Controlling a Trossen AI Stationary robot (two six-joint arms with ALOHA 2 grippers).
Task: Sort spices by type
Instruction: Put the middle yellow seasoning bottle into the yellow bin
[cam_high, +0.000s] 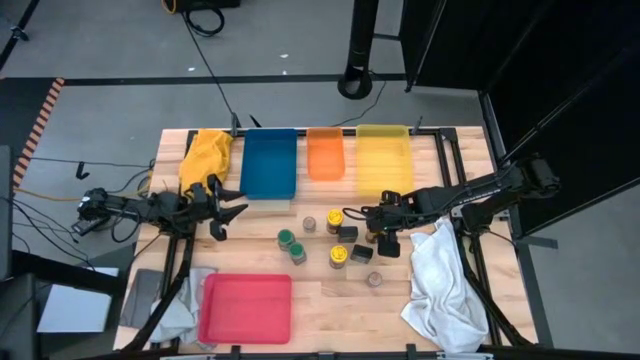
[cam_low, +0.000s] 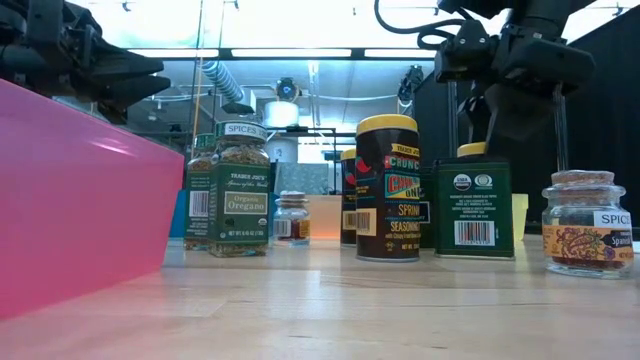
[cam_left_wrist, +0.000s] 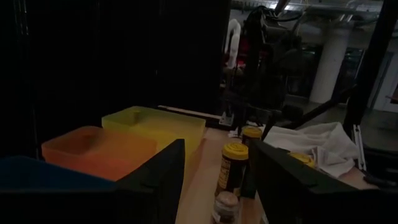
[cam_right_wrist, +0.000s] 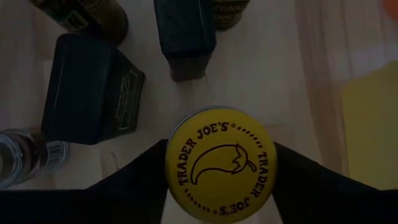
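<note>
Several spice containers stand mid-table: two green-lidded jars (cam_high: 291, 244), yellow-lidded jars (cam_high: 338, 257), black boxes (cam_high: 347, 232) and small grey-topped jars (cam_high: 309, 224). My right gripper (cam_high: 385, 240) is open and points down over a yellow-lidded "Trader Joe's" jar (cam_right_wrist: 219, 165). One finger stands on each side of that jar's lid. The jar stands on the table behind a dark green tin (cam_low: 475, 205). My left gripper (cam_high: 228, 212) is open, level above the table left of the spices and beside the blue tray. My right gripper has its fingers (cam_right_wrist: 140, 186) close beside the rim of the yellow lid (cam_right_wrist: 186, 155), coming from above. The lid covers the inner finger edges, so I cannot tell whether they touch the jar.
Blue (cam_high: 269, 163), orange (cam_high: 325, 152) and yellow (cam_high: 383, 160) trays line the far edge. A pink tray (cam_high: 246, 308) lies near-left. A yellow cloth (cam_high: 205, 155) sits far-left, a white cloth (cam_high: 445, 280) right of the spices, and a grey cloth (cam_high: 160, 300) near-left.
</note>
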